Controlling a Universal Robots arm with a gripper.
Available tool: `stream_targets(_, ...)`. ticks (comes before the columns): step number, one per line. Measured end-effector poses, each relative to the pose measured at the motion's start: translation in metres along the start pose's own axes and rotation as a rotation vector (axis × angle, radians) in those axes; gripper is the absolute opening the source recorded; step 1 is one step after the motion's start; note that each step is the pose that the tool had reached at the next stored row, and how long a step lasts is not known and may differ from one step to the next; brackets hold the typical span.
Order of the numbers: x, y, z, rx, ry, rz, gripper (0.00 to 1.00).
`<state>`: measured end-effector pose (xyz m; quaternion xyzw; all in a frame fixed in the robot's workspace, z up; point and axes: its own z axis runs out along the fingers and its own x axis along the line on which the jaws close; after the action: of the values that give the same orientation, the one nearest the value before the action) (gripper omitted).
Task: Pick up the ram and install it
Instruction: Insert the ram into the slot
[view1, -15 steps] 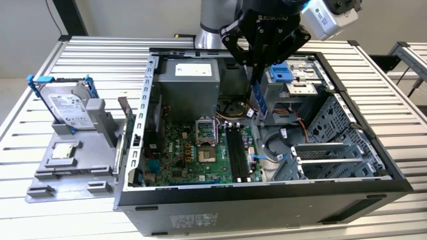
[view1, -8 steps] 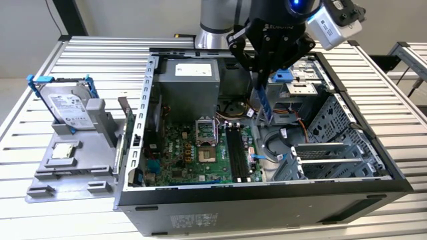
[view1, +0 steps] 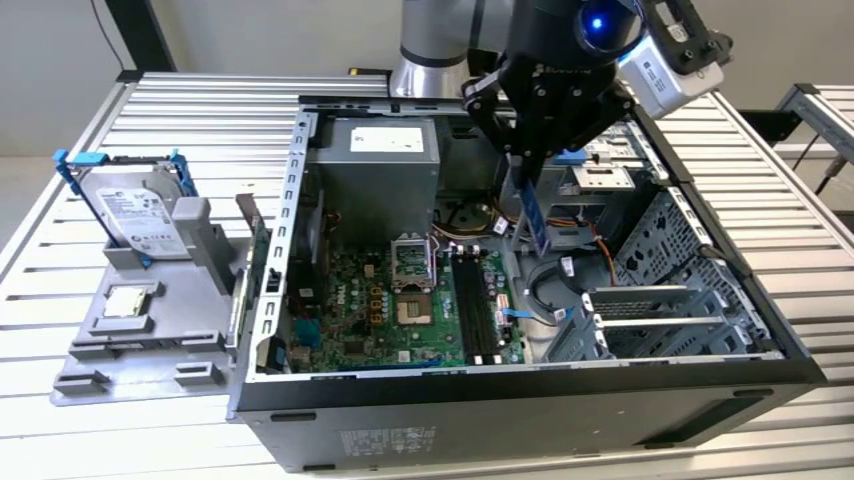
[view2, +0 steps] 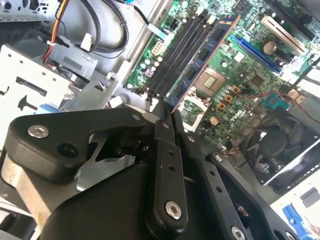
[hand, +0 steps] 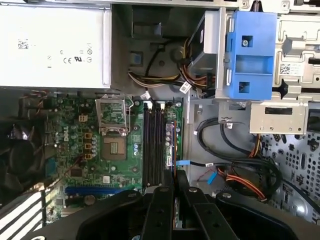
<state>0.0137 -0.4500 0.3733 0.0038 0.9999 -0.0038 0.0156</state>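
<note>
My gripper (view1: 525, 165) hangs over the open computer case (view1: 534, 400), shut on the ram (view1: 535, 218). The ram is a thin blue stick held by its top edge, pointing down into the case. In both wrist views it shows edge-on, running out from between the black fingers (view2: 162, 131) as a narrow board with dark chips (view2: 202, 60) (hand: 173, 147). Its lower end hovers to one side of the black memory slots (hand: 154, 142) (view1: 474, 300) (view2: 180, 52) on the green motherboard, beside the CPU socket (hand: 115, 147). The stick stands higher than the slots, apart from them.
A grey power supply (view1: 380, 150) (hand: 50, 45) fills the case's back. A blue drive bracket (hand: 250, 55), metal drive cage (view1: 667, 300) and loose cables (hand: 235, 175) lie beside the slots. A fan (view2: 280, 145) sits near the socket. A hard drive (view1: 134, 215) stands on a grey fixture at the exterior view's left.
</note>
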Motion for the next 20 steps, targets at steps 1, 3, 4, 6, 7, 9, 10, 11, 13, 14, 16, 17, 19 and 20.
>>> stream_targets(1, -0.0008, 0.0000, 0.0013, 0.0000, 0.0000, 0.004, 0.00)
stream_targets(3, -0.0022, 0.0000, 0.0033, 0.0002, 0.0001, 0.010, 0.00)
stream_targets(4, -0.0026, 0.0000, 0.0041, 0.0003, 0.0001, 0.011, 0.00)
stream_targets(6, -0.0028, 0.0000, 0.0043, 0.0006, 0.0001, 0.011, 0.00)
stream_targets(7, -0.0029, 0.0000, 0.0044, 0.0006, 0.0001, 0.011, 0.00)
stream_targets(9, -0.0030, 0.0000, 0.0046, 0.0003, 0.0001, 0.011, 0.00)
stream_targets(10, -0.0030, 0.0000, 0.0047, 0.0004, 0.0001, 0.011, 0.00)
stream_targets(11, -0.0030, 0.0001, 0.0052, 0.0000, 0.0000, 0.011, 0.00)
stream_targets(13, -0.0029, 0.0000, 0.0072, 0.0002, 0.0000, 0.011, 0.00)
stream_targets(14, -0.0029, 0.0001, 0.0087, 0.0001, 0.0000, 0.011, 0.00)
stream_targets(16, -0.0028, 0.0001, 0.0115, 0.0002, 0.0000, 0.011, 0.00)
stream_targets(17, -0.0028, 0.0001, 0.0130, 0.0003, 0.0001, 0.011, 0.00)
stream_targets(19, -0.0027, 0.0001, 0.0157, 0.0002, 0.0000, 0.011, 0.00)
stream_targets(20, -0.0026, 0.0001, 0.0169, 0.0002, 0.0000, 0.011, 0.00)
